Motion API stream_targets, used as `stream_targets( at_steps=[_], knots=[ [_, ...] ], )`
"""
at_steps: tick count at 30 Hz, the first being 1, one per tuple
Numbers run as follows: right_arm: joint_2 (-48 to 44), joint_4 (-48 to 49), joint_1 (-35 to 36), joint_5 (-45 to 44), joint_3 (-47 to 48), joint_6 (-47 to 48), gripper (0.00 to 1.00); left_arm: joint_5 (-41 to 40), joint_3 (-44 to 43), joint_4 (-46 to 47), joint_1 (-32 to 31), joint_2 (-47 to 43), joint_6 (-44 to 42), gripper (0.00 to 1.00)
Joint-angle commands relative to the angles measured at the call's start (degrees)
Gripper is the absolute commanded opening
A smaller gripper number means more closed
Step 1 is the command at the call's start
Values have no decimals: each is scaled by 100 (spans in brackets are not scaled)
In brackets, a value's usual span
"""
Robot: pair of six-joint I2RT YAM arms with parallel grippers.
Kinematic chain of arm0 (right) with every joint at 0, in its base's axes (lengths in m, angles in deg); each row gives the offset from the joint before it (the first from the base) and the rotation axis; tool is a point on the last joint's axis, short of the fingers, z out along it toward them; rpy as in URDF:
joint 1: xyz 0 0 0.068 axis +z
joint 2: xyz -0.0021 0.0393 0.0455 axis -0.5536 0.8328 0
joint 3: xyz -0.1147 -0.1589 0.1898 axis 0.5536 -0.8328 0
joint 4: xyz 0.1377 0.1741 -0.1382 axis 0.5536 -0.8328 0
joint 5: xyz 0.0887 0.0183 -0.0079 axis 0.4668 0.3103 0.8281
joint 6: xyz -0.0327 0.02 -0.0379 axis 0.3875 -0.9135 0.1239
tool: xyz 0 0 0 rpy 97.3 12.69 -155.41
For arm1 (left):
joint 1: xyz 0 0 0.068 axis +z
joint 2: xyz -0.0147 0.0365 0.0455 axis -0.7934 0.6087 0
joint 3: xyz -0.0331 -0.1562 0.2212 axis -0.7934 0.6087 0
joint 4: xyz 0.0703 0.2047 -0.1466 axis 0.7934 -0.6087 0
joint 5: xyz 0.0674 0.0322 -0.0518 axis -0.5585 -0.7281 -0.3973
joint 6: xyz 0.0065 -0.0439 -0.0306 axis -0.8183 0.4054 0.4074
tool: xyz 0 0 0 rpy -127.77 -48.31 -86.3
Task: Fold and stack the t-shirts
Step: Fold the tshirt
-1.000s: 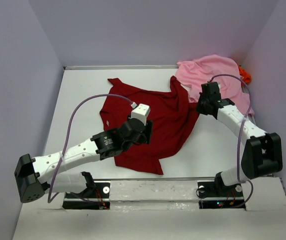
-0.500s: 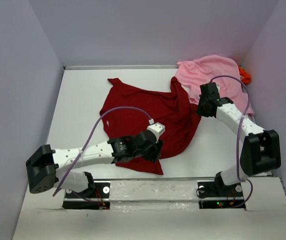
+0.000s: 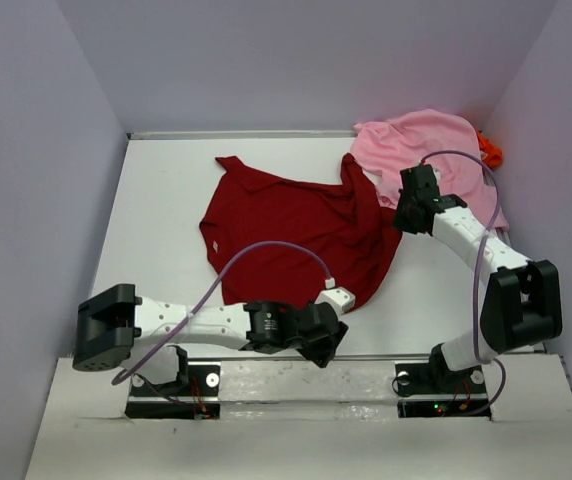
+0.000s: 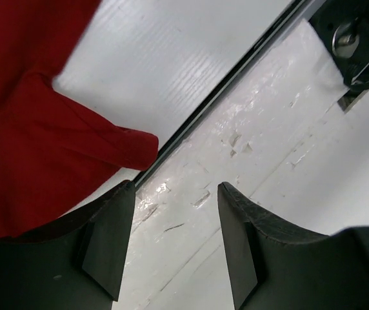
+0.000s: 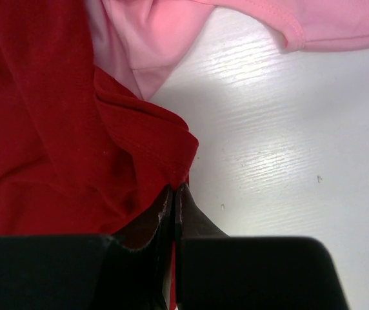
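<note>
Top external alone shows orange shirt, right jaws pinch red shirt, left jaws apart.

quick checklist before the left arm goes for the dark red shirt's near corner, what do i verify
1. Grip: right gripper shut on the dark red cloth t-shirt's edge: ok.
2. Jaws: left gripper open, empty: ok.
3. Aim: left gripper over that shirt's near corner: not ok, it hangs over the table edge beside it.
4. Flatness: red shirt smooth: not ok, bunched at the right grip.
5. Separation: light pink t-shirt apart from the red: not ok, they touch.
6. Reach: bright orange t-shirt free: cannot tell, mostly hidden.
</note>
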State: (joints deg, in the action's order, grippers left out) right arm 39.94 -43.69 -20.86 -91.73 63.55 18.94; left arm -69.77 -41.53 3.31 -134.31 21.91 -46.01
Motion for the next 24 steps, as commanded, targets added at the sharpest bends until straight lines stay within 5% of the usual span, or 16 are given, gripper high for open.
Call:
stream_targets(
  at_steps=[1,24],
  knots=[
    [-215,224,-1,26,109,58,0,-134,-183,-35,-205,255,237,64],
    [-417,330,-1,255,12,76,0,-1022,-104,79,-460,923,650,62]
  ],
)
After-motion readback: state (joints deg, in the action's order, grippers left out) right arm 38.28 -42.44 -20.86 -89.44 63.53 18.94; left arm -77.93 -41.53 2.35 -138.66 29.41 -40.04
